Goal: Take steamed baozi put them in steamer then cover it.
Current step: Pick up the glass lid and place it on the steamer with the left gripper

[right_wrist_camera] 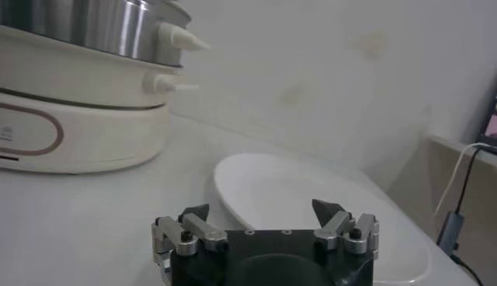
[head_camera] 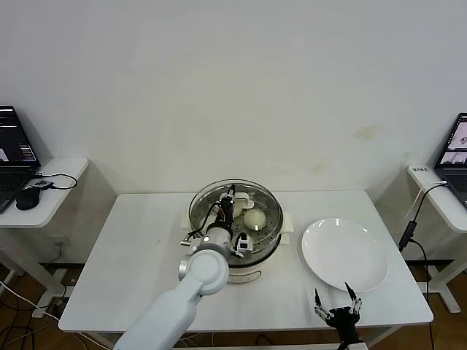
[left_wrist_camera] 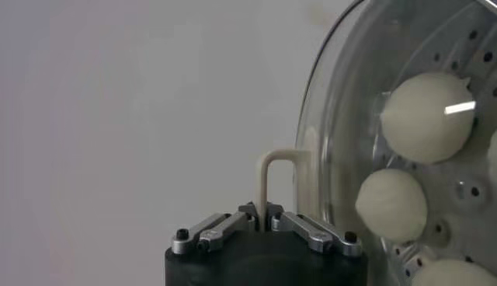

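Inspection of my two grippers and the work between them.

Left gripper (left_wrist_camera: 265, 211): my jaws are pinched tight on the cream bar handle of the cover (left_wrist_camera: 342, 116), which rises straight out from between them. In the head view the left gripper sits directly over the steamer (head_camera: 219, 273), and the cover is still held a little above the pot's rim, though I cannot tell whether it is level or a shade tilted.

Steamed baozi (left_wrist_camera: 427, 116): seen through the glass, just beyond my jaws, on the perforated tray. I count three clearly from the wrist view (a fourth may be hidden at the edge).

Right gripper (right_wrist_camera: 264, 221): jaws spread wide, holding nothing, parked low at the near edge of the surface (head_camera: 139, 255), just short of the white plate (head_camera: 344, 254). The steamer lies well off to its left.

Governing relation: the handle's long axis runs across my left jaws, and the cover's centre lies directly beneath them. My left arm is plainly the nearer; the right has no part in it.

Judgement: the task is near complete. What remains is lowering the cover onto the rim, letting go cleanly and lifting straight off, without dragging the cover askew.
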`<action>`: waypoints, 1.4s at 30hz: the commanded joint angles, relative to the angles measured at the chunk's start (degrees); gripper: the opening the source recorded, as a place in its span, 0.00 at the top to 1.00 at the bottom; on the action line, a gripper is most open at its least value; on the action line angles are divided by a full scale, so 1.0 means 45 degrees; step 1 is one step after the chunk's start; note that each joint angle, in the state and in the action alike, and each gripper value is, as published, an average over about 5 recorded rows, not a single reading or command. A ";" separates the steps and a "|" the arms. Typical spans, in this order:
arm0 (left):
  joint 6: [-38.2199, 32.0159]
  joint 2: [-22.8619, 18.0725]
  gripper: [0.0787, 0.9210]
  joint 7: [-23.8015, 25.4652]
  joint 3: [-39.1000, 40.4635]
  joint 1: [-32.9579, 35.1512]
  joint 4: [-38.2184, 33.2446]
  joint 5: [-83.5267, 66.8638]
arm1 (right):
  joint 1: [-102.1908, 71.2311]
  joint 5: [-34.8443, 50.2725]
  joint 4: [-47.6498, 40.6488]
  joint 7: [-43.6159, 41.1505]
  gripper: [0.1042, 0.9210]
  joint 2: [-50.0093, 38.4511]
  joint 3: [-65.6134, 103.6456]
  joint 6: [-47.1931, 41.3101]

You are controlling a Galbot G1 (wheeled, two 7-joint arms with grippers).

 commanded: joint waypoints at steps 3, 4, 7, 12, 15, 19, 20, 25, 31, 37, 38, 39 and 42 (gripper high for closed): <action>-0.0269 -0.0578 0.93 -0.0088 -0.0301 0.0004 0.0766 0.0685 | -0.0039 -0.0057 0.0000 0.0016 0.12 -0.0001 -0.0045 0.0013; -0.0298 -0.0560 0.93 -0.0112 -0.0362 0.0043 0.0766 0.0691 | -0.0047 -0.0059 -0.0001 0.0014 0.12 -0.0004 -0.0045 0.0018; -0.0349 -0.0515 0.93 -0.0157 -0.0482 0.0163 0.0693 0.0688 | -0.0060 -0.0070 -0.0013 0.0008 0.12 -0.0011 -0.0045 0.0030; -0.0380 -0.0609 0.93 -0.0246 -0.0531 0.0367 0.0564 0.0681 | -0.0046 -0.0079 -0.0025 0.0007 0.12 -0.0022 -0.0110 0.0031; -0.0402 -0.0714 0.93 -0.0300 -0.0535 0.0452 0.0539 0.0690 | -0.0035 -0.0089 -0.0048 0.0003 0.12 -0.0031 -0.0148 0.0033; -0.0410 -0.0779 0.93 -0.0313 -0.0535 0.0512 0.0501 0.0701 | -0.0024 -0.0099 -0.0085 -0.0004 0.12 -0.0038 -0.0163 0.0035; -0.0413 -0.0778 0.93 -0.0313 -0.0538 0.0531 0.0478 0.0705 | -0.0021 -0.0101 -0.0092 -0.0006 0.12 -0.0038 -0.0161 0.0035; -0.0445 -0.0751 0.93 -0.0305 -0.0556 0.0683 0.0320 0.0745 | -0.0017 -0.0132 -0.0134 -0.0009 0.12 -0.0027 -0.0158 0.0050; -0.0479 -0.0814 0.93 -0.0335 -0.0570 0.0823 0.0260 0.0789 | -0.0023 -0.0187 -0.0161 -0.0011 0.12 -0.0003 -0.0197 0.0064; -0.0522 -0.0954 0.93 -0.0411 -0.0576 0.0881 0.0279 0.0841 | -0.0050 -0.0226 -0.0157 -0.0018 0.12 -0.0002 -0.0202 0.0082; -0.0545 -0.0983 0.93 -0.0439 -0.0586 0.0895 0.0298 0.0855 | -0.0053 -0.0229 -0.0156 -0.0019 0.12 -0.0004 -0.0204 0.0083; -0.0576 -0.1012 0.93 -0.0469 -0.0601 0.0915 0.0313 0.0868 | -0.0056 -0.0233 -0.0155 -0.0021 0.12 -0.0005 -0.0206 0.0083; -0.0655 -0.1057 0.93 -0.0546 -0.0650 0.0983 0.0290 0.0882 | -0.0060 -0.0244 -0.0159 -0.0025 0.12 -0.0009 -0.0210 0.0080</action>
